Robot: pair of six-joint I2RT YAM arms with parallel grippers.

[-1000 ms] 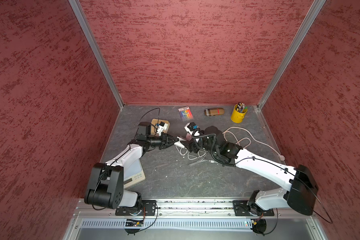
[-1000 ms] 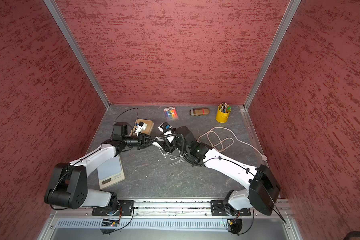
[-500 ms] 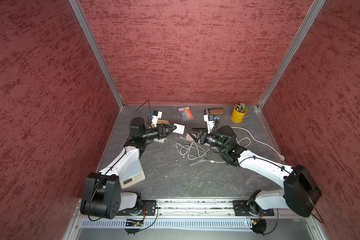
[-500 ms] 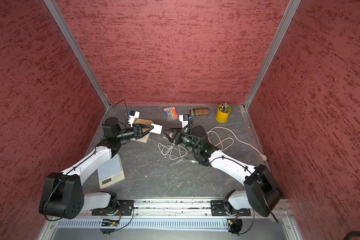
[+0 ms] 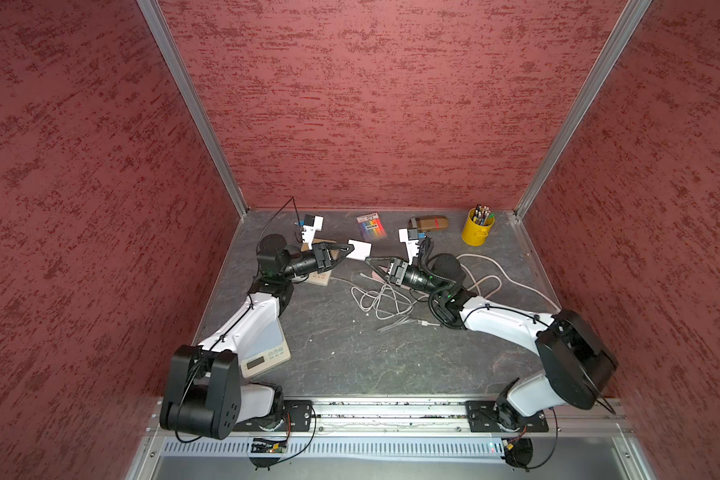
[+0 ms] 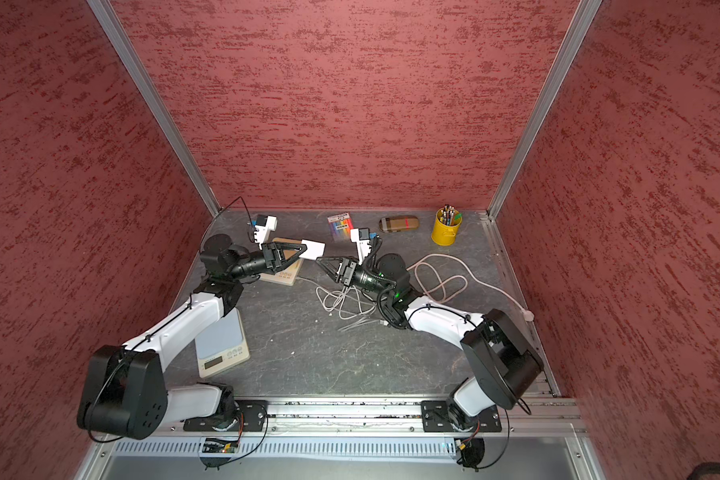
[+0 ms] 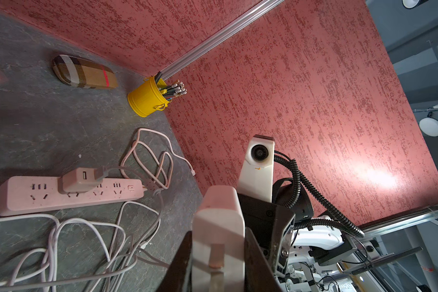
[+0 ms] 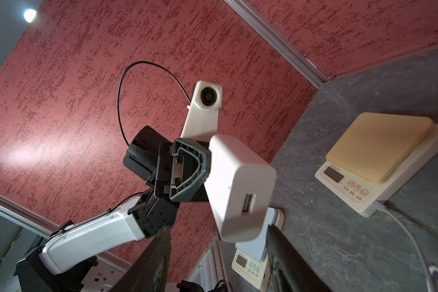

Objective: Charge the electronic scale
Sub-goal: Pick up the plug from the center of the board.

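Your left jaws pinch the white charger (image 5: pixel 361 248) in the air, its long axis aimed straight at the right jaws: USB port end leading, pins back inside the grip. The right jaws stand spread and empty, just beside that port end and facing it. The beige-topped scale (image 8: pixel 379 154) rests on the tabletop (image 5: pixel 350 353) beneath the left wrist

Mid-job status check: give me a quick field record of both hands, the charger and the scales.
left hand: shut on white charger, held off the table
right hand: open, empty, tips close to the charger
tan-topped scale: cable plugged into its side
blue-topped scale: partly under the left arm
power strip: on the table, second charger plugged in
USB port of held charger: empty
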